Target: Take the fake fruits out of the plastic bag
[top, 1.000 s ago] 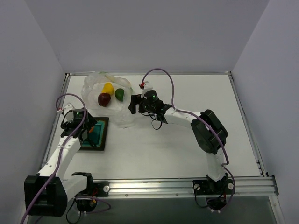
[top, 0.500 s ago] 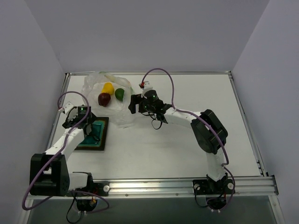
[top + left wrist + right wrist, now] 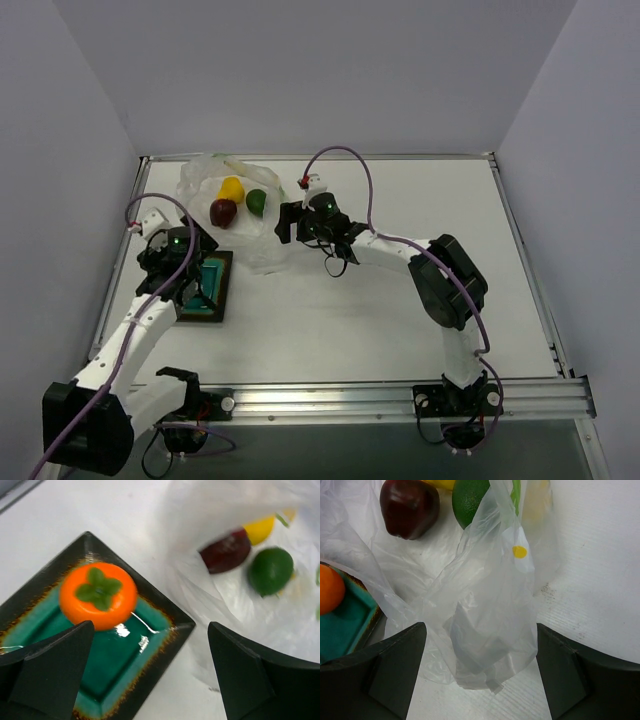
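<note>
The plastic bag [image 3: 215, 185] lies crumpled at the back left, with a yellow fruit [image 3: 231, 188], a dark red fruit [image 3: 222, 212] and a green fruit [image 3: 256, 202] inside. The orange fruit [image 3: 98, 602] sits on the green tray [image 3: 125, 665]. My left gripper [image 3: 150, 680] is open and empty above the tray's corner; in the top view [image 3: 192, 283] the arm hides the orange fruit. My right gripper [image 3: 482, 680] is open and straddles a loose fold of the bag [image 3: 490, 625] at the bag's right edge [image 3: 283, 228].
The green tray with a dark rim [image 3: 212, 290] lies just in front of the bag. The side wall runs close along the left of the tray. The table's metal rail [image 3: 400, 397] runs along the near edge.
My left arm has shifted over the tray, up and toward the back. The right arm, the bag and the fruits in it have not moved.
</note>
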Robot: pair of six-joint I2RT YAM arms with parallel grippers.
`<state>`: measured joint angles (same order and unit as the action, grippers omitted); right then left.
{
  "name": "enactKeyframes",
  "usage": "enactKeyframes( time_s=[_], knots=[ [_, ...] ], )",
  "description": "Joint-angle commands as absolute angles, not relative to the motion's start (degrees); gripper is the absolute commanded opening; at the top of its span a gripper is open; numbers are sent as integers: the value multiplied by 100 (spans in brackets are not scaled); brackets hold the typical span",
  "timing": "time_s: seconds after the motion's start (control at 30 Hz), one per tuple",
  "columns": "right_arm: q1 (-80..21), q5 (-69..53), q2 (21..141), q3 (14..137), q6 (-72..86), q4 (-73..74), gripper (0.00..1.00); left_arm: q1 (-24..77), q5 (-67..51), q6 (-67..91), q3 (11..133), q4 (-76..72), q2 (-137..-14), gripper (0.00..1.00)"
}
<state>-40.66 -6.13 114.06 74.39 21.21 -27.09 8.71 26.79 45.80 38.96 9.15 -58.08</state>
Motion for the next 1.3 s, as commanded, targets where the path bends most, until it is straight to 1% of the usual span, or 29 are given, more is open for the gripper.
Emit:
enactKeyframes(
  time_s=[0.0, 0.07, 0.13, 0.27, 0.33, 0.37, 0.4, 0.53, 0.63, 0.93, 1.03, 1.27],
  knots=[
    [-4008, -633, 11224, 7453, 2127, -2909, 82, 1440, 2961, 4088, 4516, 1107, -5949, 95],
    [-4008, -615, 11232, 7453, 2118, -2900, 82, 1740, 2919, 3850, 4858, 1029, -6238, 95],
    [-4008, -606, 11232, 7436, 2109, -2900, 82, 1793, 2708, 3605, 5140, 1019, -6511, 95],
    [-3999, -606, 11267, 7444, 2127, -2900, 82, 1793, 2329, 3173, 6036, 1229, -7555, 95],
    [-3990, -615, 11276, 7436, 2127, -2909, 82, 1758, 2058, 2832, 6616, 1274, -7935, 95],
    [-3990, -615, 11268, 7436, 2127, -2918, 82, 1706, 1970, 2769, 6844, 1518, -8345, 95],
    [-3982, -624, 11268, 7436, 2127, -2918, 81, 1679, 1760, 2699, 7299, 1625, -8558, 95],
    [-3955, -633, 11250, 7409, 2144, -2944, 81, 1530, 1188, 2199, 8258, 2117, -9517, 90],
    [-3938, -677, 11268, 7400, 2162, -2953, 80, 1407, 1090, 1996, 8691, 2373, -10167, 89],
    [-3929, -721, 11294, 7392, 2188, -2988, 79, 888, 747, 1451, 9079, 2294, -10845, 90],
    [-3929, -721, 11347, 7409, 2206, -2988, 80, 783, 589, 1328, 9105, 2215, -11091, 93],
    [-3929, -914, 11504, 7506, 2215, -2971, 87, 686, 203, 1072, 9219, 2057, -11425, 97]
  ],
)
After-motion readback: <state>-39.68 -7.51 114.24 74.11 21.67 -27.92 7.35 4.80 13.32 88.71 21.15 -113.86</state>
